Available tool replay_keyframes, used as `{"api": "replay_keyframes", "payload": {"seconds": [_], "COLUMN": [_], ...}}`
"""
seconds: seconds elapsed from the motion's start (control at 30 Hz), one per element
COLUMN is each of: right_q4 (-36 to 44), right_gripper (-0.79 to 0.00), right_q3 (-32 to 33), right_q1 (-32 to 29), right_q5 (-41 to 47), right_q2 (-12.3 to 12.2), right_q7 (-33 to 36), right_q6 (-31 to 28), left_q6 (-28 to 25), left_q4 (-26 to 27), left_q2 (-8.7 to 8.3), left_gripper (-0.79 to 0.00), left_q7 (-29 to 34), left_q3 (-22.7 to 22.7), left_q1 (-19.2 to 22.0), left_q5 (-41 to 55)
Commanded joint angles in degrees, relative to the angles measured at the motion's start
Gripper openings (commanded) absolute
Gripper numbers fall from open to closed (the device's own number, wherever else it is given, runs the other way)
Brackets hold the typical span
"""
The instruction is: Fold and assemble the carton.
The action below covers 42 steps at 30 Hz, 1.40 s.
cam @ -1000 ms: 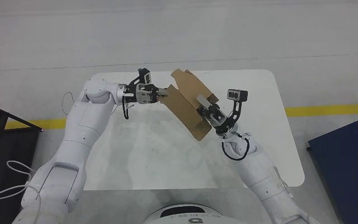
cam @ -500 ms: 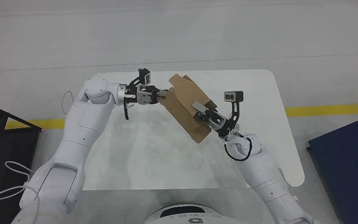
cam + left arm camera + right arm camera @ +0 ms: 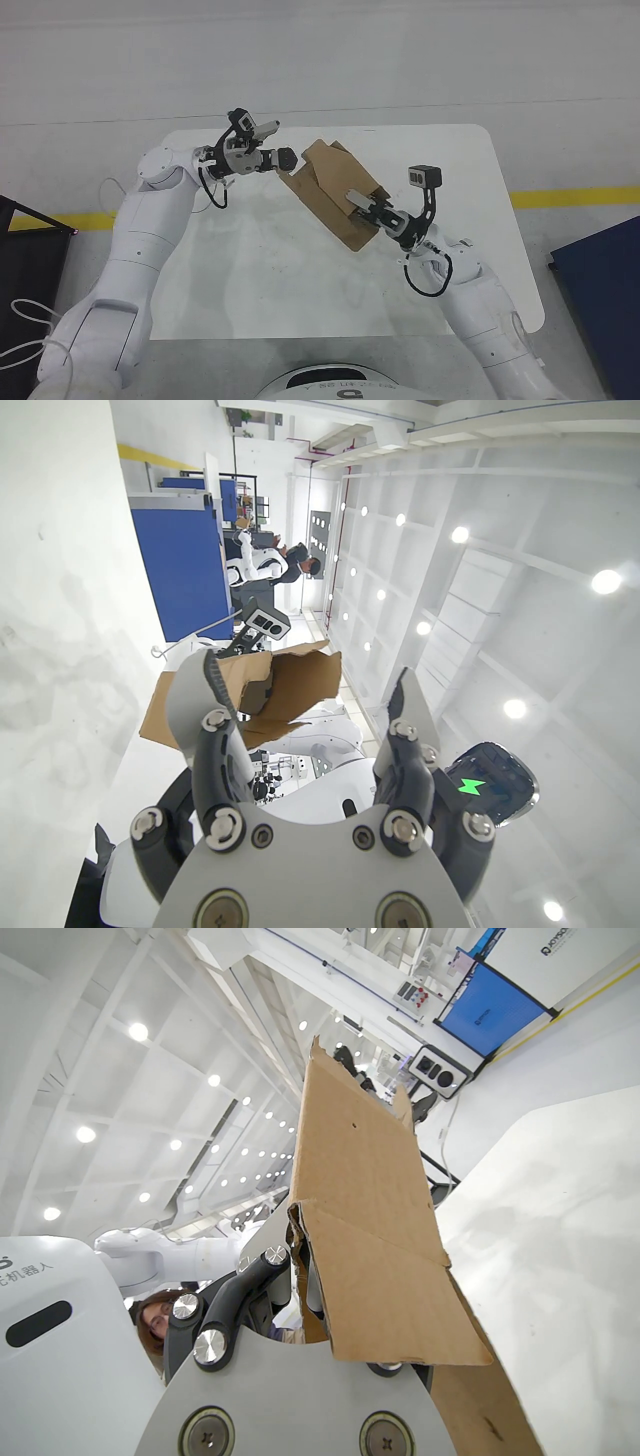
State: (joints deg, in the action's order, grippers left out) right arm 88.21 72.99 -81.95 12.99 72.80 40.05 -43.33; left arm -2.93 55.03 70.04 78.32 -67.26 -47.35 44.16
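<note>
Carton (image 3: 325, 190) half-folded, tilted over the table (image 3: 250, 280)
Right gripper (image 3: 358, 200) is clamped on one cardboard wall, while the left gripper (image 3: 287, 158) sits wide open just beside the carton's other end.

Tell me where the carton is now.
Top view: the carton is over the table, far middle, clamped by the right gripper at its right side; the open left gripper is beside its left edge.

Carton (image 3: 330, 190) standing over the tabletop (image 3: 460, 270), between the two end effectors.
Left end effector (image 3: 288, 158) hovering just beside its left edge; right end effector (image 3: 356, 198) clamping its right side.
</note>
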Motion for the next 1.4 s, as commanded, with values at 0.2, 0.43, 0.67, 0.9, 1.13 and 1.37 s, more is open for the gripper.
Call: {"api": "replay_keyframes", "payload": {"seconds": [0.2, 0.43, 0.67, 0.9, 1.13, 1.37], "right_q4": [0.1, 0.1, 1.6, 4.9, 4.4, 4.4], "right_gripper": [-0.785, -0.785, -0.785, -0.785, -0.785, -0.785], "right_q3": [0.1, 0.1, 1.6, 6.9, 9.5, 9.5], "right_q1": [0.0, 0.0, 1.0, 6.9, 11.1, 11.1], "right_q5": [-0.3, -0.3, -1.9, -2.1, 0.0, 0.0], "right_q2": [0.0, 0.0, -0.5, -2.7, -3.6, -3.6], "right_q7": [-0.2, -0.2, 1.5, 17.7, 20.9, 20.9], "right_q6": [0.3, 0.3, 2.6, 10.0, 9.3, 9.3], "left_q6": [-0.1, -0.1, -0.1, -0.1, -0.1, -0.1], "left_q4": [0.0, 0.0, 0.0, 0.0, 0.0, 0.0], "left_q2": [0.0, 0.0, 0.0, 0.0, 0.0, 0.0], "left_gripper": [0.0, 0.0, 0.0, 0.0, 0.0, 0.0], "left_q7": [0.1, 0.1, 0.1, 0.1, 0.1, 0.1], "left_q3": [-0.1, -0.1, -0.1, -0.1, -0.1, -0.1], "left_q1": [0.0, 0.0, 0.0, 0.0, 0.0, 0.0], "left_q5": [0.2, 0.2, 0.2, 0.2, 0.2, 0.2]}}
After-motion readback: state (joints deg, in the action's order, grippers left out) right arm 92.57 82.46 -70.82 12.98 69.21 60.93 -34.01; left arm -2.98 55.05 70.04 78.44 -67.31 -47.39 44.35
